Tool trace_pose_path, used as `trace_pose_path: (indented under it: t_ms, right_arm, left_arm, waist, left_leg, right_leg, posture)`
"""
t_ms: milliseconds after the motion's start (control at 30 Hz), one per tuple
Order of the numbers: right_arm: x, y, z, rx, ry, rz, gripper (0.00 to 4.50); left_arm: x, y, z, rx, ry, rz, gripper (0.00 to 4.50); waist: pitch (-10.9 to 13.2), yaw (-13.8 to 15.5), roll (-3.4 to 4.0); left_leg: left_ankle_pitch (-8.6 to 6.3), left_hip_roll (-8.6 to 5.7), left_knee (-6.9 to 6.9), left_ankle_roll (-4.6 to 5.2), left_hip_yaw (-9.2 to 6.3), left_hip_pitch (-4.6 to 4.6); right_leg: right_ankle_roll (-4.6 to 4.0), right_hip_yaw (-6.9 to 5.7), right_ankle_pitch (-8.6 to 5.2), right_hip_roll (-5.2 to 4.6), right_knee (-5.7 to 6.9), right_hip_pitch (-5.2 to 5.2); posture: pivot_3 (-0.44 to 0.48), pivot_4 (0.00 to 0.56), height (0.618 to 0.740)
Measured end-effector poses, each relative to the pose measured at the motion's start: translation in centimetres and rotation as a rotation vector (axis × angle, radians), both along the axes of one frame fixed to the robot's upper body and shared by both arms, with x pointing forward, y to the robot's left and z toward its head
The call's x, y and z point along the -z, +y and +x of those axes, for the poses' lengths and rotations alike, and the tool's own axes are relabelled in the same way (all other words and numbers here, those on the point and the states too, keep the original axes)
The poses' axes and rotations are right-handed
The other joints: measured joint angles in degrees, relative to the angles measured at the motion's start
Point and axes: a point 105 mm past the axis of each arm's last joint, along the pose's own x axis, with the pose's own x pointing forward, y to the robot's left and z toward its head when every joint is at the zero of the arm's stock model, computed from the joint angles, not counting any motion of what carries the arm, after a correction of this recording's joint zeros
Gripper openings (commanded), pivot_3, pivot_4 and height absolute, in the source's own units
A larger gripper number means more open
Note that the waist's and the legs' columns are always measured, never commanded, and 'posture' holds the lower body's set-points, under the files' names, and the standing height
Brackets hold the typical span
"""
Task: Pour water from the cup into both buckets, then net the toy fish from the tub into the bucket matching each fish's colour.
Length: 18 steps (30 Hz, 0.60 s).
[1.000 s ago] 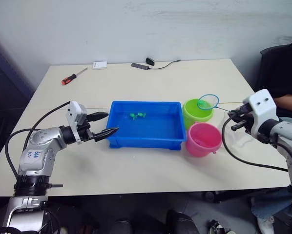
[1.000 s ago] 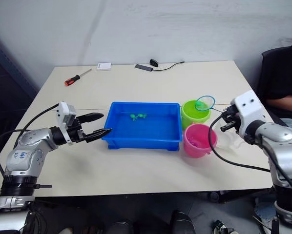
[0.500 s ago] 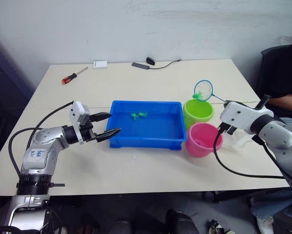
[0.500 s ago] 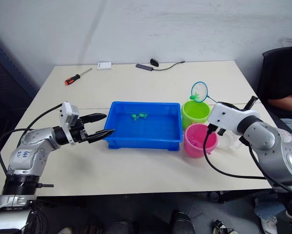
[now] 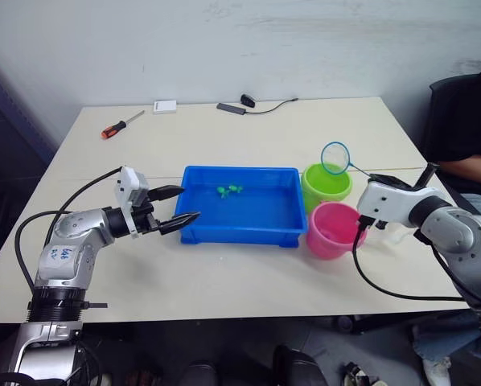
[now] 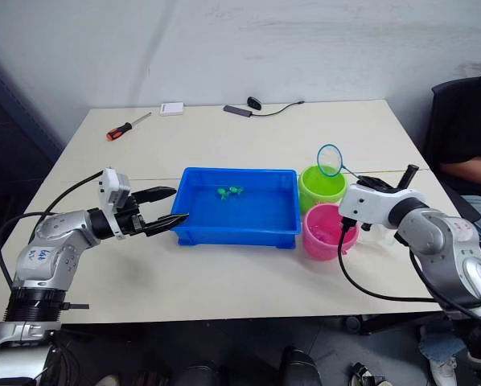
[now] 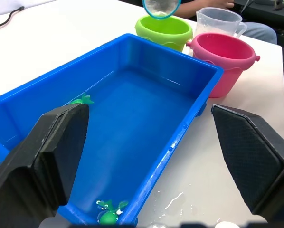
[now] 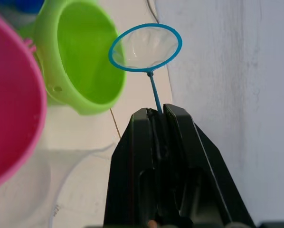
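The blue tub [image 5: 239, 234] sits mid-table holding water and a few green toy fish [image 5: 228, 190]. To its right stand the lime green bucket [image 5: 321, 191] and, nearer me, the pink bucket [image 5: 334, 235]. My right gripper [image 8: 156, 112] is shut on the thin handle of the net [image 5: 335, 158], whose blue hoop hangs above the green bucket's far rim. The net looks empty. The clear cup [image 7: 221, 21] stands to the right of the pink bucket, beside my right arm. My left gripper [image 5: 185, 204] is open at the tub's left end, fingers [image 7: 61, 142] pointing along it.
A red-handled screwdriver [image 5: 117, 126], a small white box [image 5: 164, 106] and a black cable with a device [image 5: 244, 104] lie along the table's far side. A person in dark clothes [image 5: 466, 137] sits at the right edge.
My right wrist turned, lifting the net from low over the green bucket, then lowering it slightly. The left gripper crept a little toward the tub and then held still.
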Motion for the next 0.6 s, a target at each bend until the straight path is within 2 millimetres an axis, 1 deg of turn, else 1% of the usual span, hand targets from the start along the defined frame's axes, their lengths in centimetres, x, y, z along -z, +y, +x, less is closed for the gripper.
trace_pose_path:
  t_ms: [67, 133, 167, 200, 267, 300, 367, 433, 500, 600]
  right_arm:
    - [-1.0, 1.2, 0.0, -0.036, 0.034, 0.178, 0.0]
    - [-1.5, 2.0, -0.1, -0.059, 0.098, 0.324, 0.0]
    - [-1.4, 2.3, -0.2, -0.065, 0.144, 0.381, 0.0]
    - [-0.9, 2.8, -0.1, -0.051, 0.246, 0.517, 0.0]
    - [0.0, 3.9, -0.2, -0.037, 0.409, 0.664, 0.0]
    - [0.3, 4.3, -0.3, -0.035, 0.463, 0.703, 0.0]
    - [0.9, 5.8, -0.4, -0.03, 0.596, 0.793, 0.0]
    - [1.3, 7.3, -0.2, -0.017, 0.694, 0.859, 0.0]
    - [2.0, 7.9, 0.2, 0.014, 0.742, 0.876, 0.0]
    - [3.2, 8.2, 0.6, 0.06, 0.787, 0.891, 0.0]
  left_arm:
    - [0.2, 0.1, 0.0, -0.009, 0.005, 0.0, 4.47]
    - [0.2, 0.2, 0.1, -0.023, 0.007, 0.0, 4.47]
    - [0.3, 0.3, 0.1, -0.03, 0.01, 0.0, 4.47]
    - [0.6, 0.8, 0.1, -0.06, 0.021, 0.005, 4.47]
    - [1.0, 1.5, -0.1, -0.106, 0.041, 0.009, 4.47]
    - [1.2, 1.6, -0.2, -0.114, 0.046, 0.013, 4.47]
    - [1.6, 1.8, -0.6, -0.143, 0.065, 0.022, 4.47]
    - [2.0, 2.4, -1.1, -0.187, 0.093, 0.033, 4.47]
    - [2.3, 3.1, -1.5, -0.223, 0.118, 0.043, 4.47]
    - [2.5, 3.6, -2.0, -0.252, 0.135, 0.052, 4.47]
  waist:
    - [0.0, 0.0, 0.0]
    - [0.0, 0.1, -0.01]
    - [0.0, 0.0, -0.01]
    - [0.0, 0.0, -0.04]
    - [0.0, 0.0, 0.06]
    - [0.0, 0.0, 0.09]
    - [-0.1, 0.0, 0.12]
    - [-0.1, 0.1, 0.16]
    - [-0.1, 0.1, 0.14]
    - [-0.1, 0.1, 0.16]
  left_leg:
    - [0.0, 0.01, 0.0, 0.01, -0.18, 0.0]
    - [-0.01, 0.03, 0.0, 0.03, -0.4, 0.01]
    - [-0.05, 0.04, 0.01, 0.11, -0.45, 0.01]
    - [-0.07, 0.09, 0.02, 0.15, -0.49, 0.02]
    - [-0.08, 0.21, 0.03, 0.28, -0.52, 0.08]
    - [-0.08, 0.22, 0.04, 0.31, -0.53, 0.08]
    - [-0.1, 0.22, 0.04, 0.33, -0.54, 0.08]
    - [-0.11, 0.21, 0.04, 0.34, -0.58, 0.07]
    - [-0.11, 0.21, 0.03, 0.33, -0.59, 0.06]
    - [-0.11, 0.14, 0.03, 0.34, -0.55, 0.02]
  right_leg:
    - [-0.01, 0.02, 0.0, 0.0, 0.08, 0.0]
    - [-0.02, 0.0, 0.01, 0.01, 0.11, 0.05]
    - [-0.04, 0.01, 0.02, 0.0, 0.13, 0.04]
    - [-0.06, 0.01, 0.03, -0.03, 0.15, 0.04]
    - [-0.1, 0.05, 0.07, -0.16, 0.35, -0.07]
    - [-0.12, 0.06, 0.1, -0.19, 0.57, -0.09]
    - [-0.14, 0.06, 0.09, -0.22, 0.63, -0.12]
    - [-0.26, 0.04, 0.03, -0.24, 0.61, -0.16]
    - [-0.27, 0.03, 0.02, -0.25, 0.6, -0.18]
    - [-0.23, 0.04, 0.04, -0.28, 0.64, -0.21]
  posture:
    - [0.0, 0.15, 0.74]
    - [0.0, 0.15, 0.74]
    - [0.0, 0.15, 0.74]
    - [0.0, 0.15, 0.74]
    - [0.0, 0.15, 0.74]
    - [0.0, 0.15, 0.74]
    - [0.0, 0.15, 0.74]
    - [0.0, 0.15, 0.74]
    - [0.0, 0.15, 0.74]
    - [0.0, 0.15, 0.74]
